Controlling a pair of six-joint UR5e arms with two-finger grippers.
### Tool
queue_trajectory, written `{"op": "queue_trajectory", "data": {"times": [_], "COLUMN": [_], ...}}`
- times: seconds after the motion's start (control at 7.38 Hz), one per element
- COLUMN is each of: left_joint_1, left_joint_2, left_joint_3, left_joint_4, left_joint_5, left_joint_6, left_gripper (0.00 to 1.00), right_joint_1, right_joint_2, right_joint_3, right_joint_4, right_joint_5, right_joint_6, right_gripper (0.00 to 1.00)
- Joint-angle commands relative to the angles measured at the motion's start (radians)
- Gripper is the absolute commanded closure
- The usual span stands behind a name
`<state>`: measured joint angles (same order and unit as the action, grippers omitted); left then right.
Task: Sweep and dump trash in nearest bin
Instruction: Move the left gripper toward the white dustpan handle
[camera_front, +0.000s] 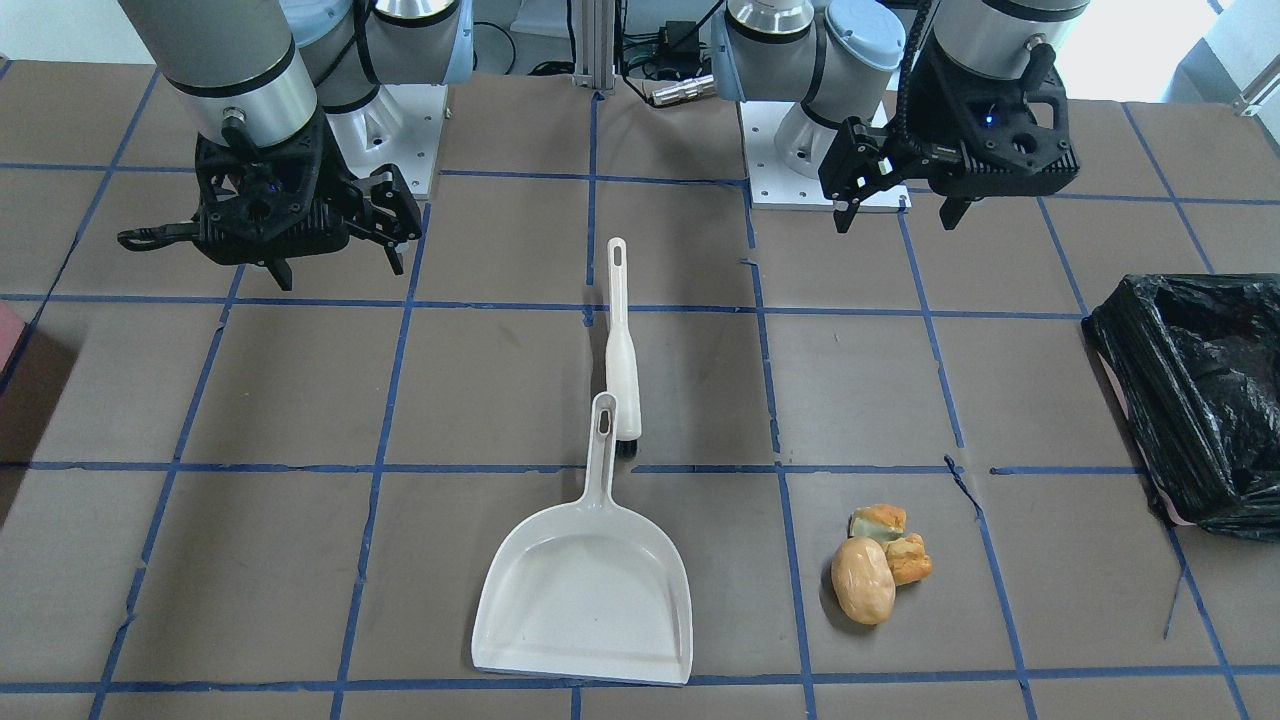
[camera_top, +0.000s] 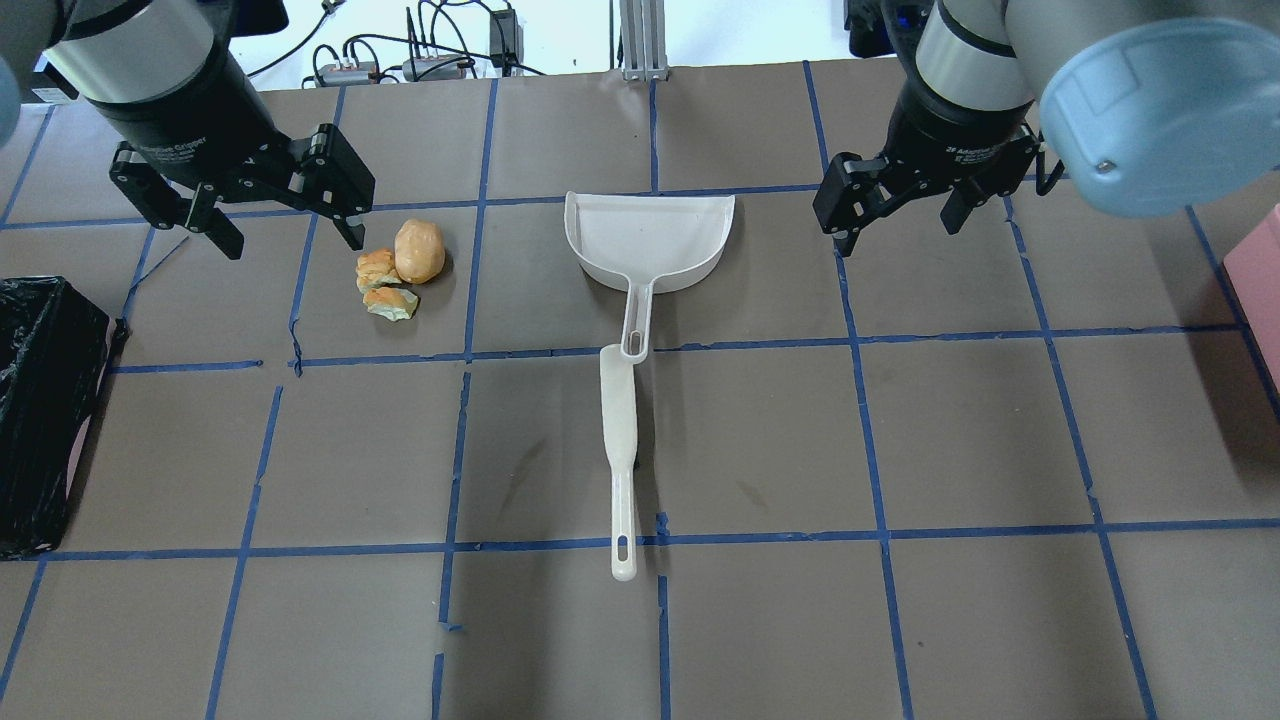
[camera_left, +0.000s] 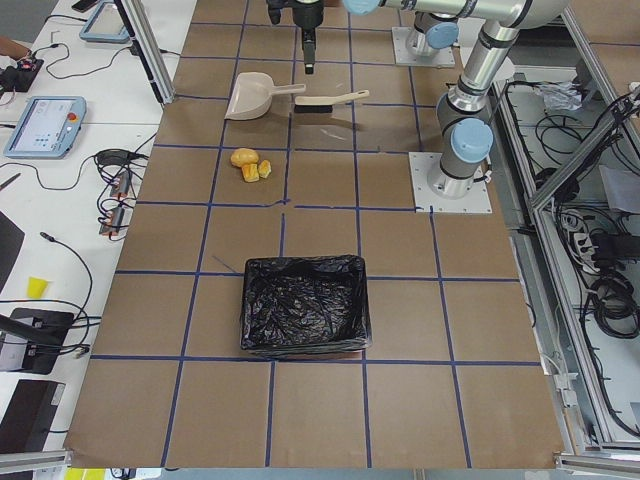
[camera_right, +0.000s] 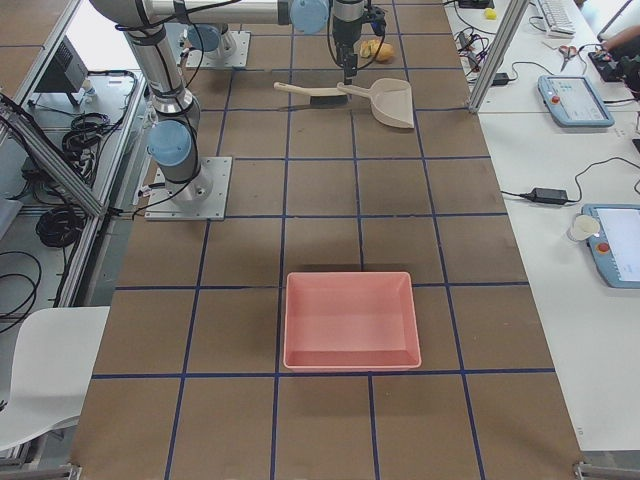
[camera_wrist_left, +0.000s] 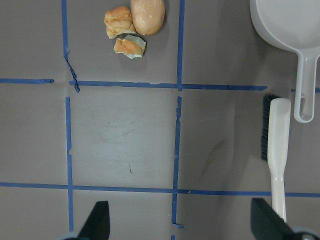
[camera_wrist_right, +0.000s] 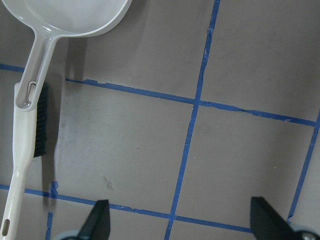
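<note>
Jaws: both pairs are seen spread wide with nothing between them; the left gripper (camera_top: 245, 205) and the right gripper (camera_top: 895, 200) hang above the table, touching nothing.
Trash: three lumps lie clustered on the brown table (camera_top: 980, 430) — a tan potato-shaped oval (camera_front: 862, 580) with two smaller yellow-orange and greenish chunks (camera_front: 892, 540) touching or just beside it, on the left arm's side.
Dustpan: the white dustpan (camera_front: 585, 600) lies flat near the trash, unheld, with its mouth turned away from the robot and its handle toward the robot.
Brush: the white hand brush (camera_front: 620, 340) lies with its dark-bristled head beside the tip of the dustpan handle, its own handle pointing toward the robot's base.
Bin: the black-bag-lined bin (camera_front: 1195, 400) stands at the table's end on the left arm's side, apart from the trash; a pink tray (camera_right: 350, 320) sits at the opposite end and is judged the farther one.
Step in hand: judged as the very start; no tool is grasped and nothing is swept.
Next move: each gripper is judged to need lowering onto a tool handle, most likely the brush and the dustpan, before the dustpan is brought beside the lumps.
</note>
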<state>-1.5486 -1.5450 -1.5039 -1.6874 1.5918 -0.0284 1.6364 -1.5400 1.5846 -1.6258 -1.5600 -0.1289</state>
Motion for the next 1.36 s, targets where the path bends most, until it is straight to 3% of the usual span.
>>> {"op": "queue_trajectory", "data": {"times": [0.0,0.54,0.81,1.22], "left_joint_1": [-0.022,-0.042,-0.155,-0.237], "left_joint_2": [0.003,-0.029,-0.096,-0.190], "left_joint_3": [0.002,-0.033,-0.076,-0.226], "left_joint_4": [-0.001,0.014,0.157,0.517], "left_joint_5": [0.002,-0.010,-0.007,-0.042], "left_joint_6": [-0.001,0.007,0.005,-0.031], "left_gripper": [0.00,0.00,0.00,0.00], "right_joint_1": [-0.006,-0.003,-0.006,-0.013], "right_joint_2": [0.003,0.001,0.003,0.003], "right_joint_3": [0.002,0.002,0.002,0.002], "right_joint_4": [0.000,0.000,0.001,-0.002], "right_joint_5": [0.000,0.000,0.000,0.000], "right_joint_6": [0.000,0.000,0.000,-0.001], "right_gripper": [0.00,0.00,0.00,0.00]}}
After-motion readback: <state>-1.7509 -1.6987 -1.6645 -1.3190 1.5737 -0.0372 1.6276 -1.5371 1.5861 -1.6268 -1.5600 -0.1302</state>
